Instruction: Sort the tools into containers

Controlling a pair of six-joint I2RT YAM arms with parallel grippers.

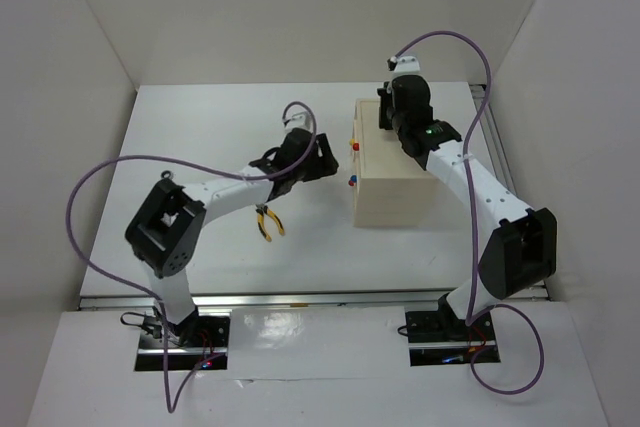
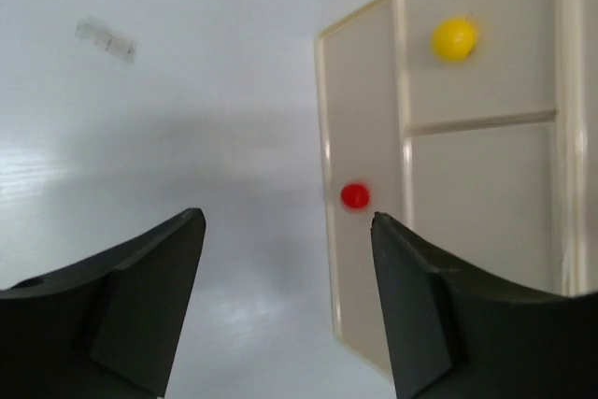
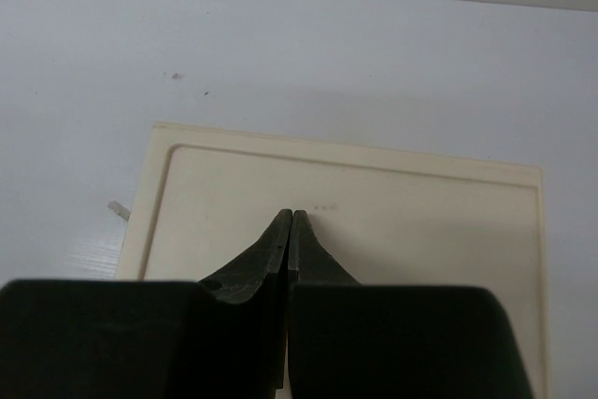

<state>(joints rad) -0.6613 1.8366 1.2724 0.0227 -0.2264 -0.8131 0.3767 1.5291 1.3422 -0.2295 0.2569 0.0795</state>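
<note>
Two arms at the drawer box, two tools lying outside it.
Left gripper (image 2: 288,231) stands spread, the red knob (image 2: 354,196) just ahead between its fingers; right gripper (image 3: 289,231), pressed together, hangs over the top of the box (image 1: 400,182). Pliers (image 1: 268,221) lie on the table (image 1: 200,127) near the left arm. The sound move seems to be centring on the knob, closing, then pulling straight while the right steadies the box.

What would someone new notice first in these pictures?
The beige rectangular wooden box right of centre on the white table, with the shut right gripper over its top. The open left gripper faces its small red knob, and yellow-black-handled pliers lie beneath that arm.
</note>
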